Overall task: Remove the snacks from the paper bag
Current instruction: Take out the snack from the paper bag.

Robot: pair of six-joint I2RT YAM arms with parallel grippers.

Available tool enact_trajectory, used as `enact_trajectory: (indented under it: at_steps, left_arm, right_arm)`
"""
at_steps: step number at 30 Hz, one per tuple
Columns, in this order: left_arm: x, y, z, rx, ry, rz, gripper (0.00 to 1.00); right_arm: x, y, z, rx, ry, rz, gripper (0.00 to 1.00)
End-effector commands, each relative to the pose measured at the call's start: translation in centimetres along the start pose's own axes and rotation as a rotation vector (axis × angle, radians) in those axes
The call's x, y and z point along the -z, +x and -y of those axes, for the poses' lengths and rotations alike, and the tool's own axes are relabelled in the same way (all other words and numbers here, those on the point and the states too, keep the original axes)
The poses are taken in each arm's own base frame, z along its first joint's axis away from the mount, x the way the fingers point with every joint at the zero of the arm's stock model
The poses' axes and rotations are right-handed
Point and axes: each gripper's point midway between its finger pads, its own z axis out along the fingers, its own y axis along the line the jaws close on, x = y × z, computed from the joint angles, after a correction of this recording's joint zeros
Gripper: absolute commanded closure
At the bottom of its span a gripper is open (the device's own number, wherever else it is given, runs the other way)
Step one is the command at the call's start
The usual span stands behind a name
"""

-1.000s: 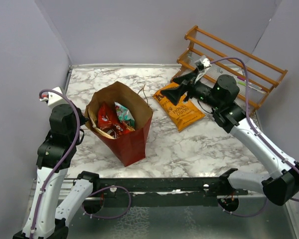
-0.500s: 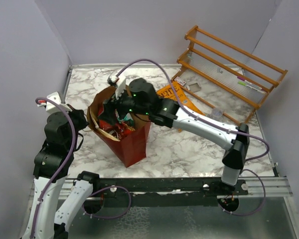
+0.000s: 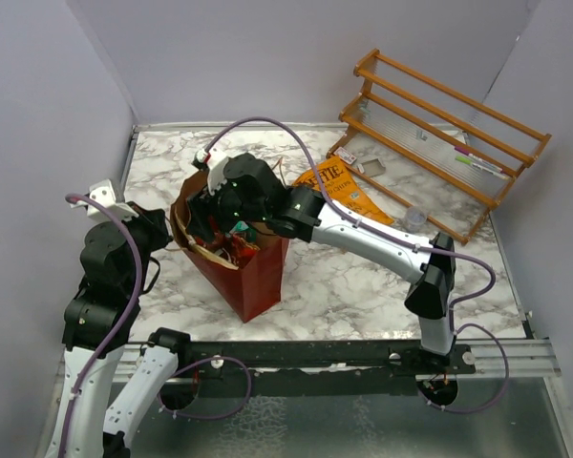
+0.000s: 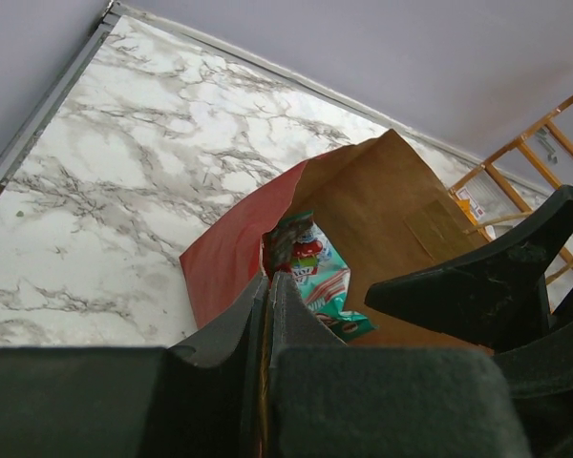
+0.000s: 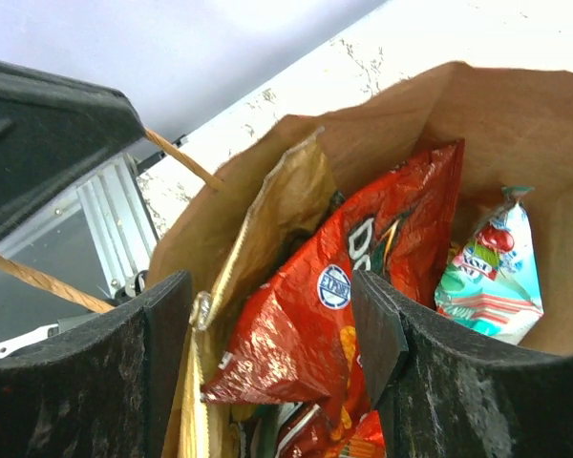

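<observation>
The right arm's fingers [image 5: 377,334] hang open inside the mouth of the dark red, kraft-lined paper bag [image 3: 253,277]. They straddle a red crinkly chip packet [image 5: 334,315] whose long axis runs 7 to 1 o'clock in the wrist view. A teal candy pack [image 5: 487,267] lies at 3 o'clock. The left fingers [image 4: 231,329] are closed, seemingly pinching the bag's twine handle.

I'm seeing snack packets [image 5: 353,315] sitting in the paper bag [image 3: 253,277], a chip bag [image 3: 336,181] lying right of it, before the rack [image 3: 449,105].
</observation>
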Motion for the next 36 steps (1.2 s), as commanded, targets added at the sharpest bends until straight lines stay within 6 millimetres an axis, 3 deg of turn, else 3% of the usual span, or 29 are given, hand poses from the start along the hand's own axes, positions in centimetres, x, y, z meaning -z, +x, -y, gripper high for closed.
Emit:
enact_trajectory:
  at_steps: [1, 5, 10, 14, 17, 21, 27, 36]
  left_arm:
    - [0.4, -3.2, 2.1, 0.038, 0.091, 0.117, 1.00]
    - [0.6, -3.4, 2.1, 0.037, 0.095, 0.122, 1.00]
    - [0.9, -3.5, 2.1, 0.037, 0.096, 0.126, 1.00]
    - [0.9, -3.4, 1.9, 0.035, 0.093, 0.127, 1.00]
    - [0.9, -3.3, 1.7, 0.035, 0.084, 0.128, 1.00]
    - [0.8, -2.8, 1.0, 0.036, 0.049, 0.121, 1.00]
    - [0.8, -2.5, 0.2, 0.040, 0.012, 0.119, 1.00]
    - [0.9, -2.3, -0.1, 0.043, 0.003, 0.119, 1.00]
  right_arm:
    - [-1.2, 0.2, -0.9, 0.012, 0.001, -0.027, 0.33]
    - [-2.8, 1.1, -0.9, 0.034, 0.046, -0.053, 0.34]
    - [-4.2, 2.4, 0.3, 0.049, 0.132, -0.091, 0.47]
    - [-4.3, 2.3, 0.6, 0.058, 0.156, -0.092, 0.69]
    - [-3.0, 0.2, 0.7, 0.072, 0.178, -0.033, 0.85]
    - [0.5, -5.0, -0.4, 0.092, 0.162, 0.133, 0.98]
    - [6.6, -11.9, -1.9, 0.071, 0.130, 0.406, 0.99]
    - [11.9, -16.8, -2.9, 0.043, 0.101, 0.643, 0.99]
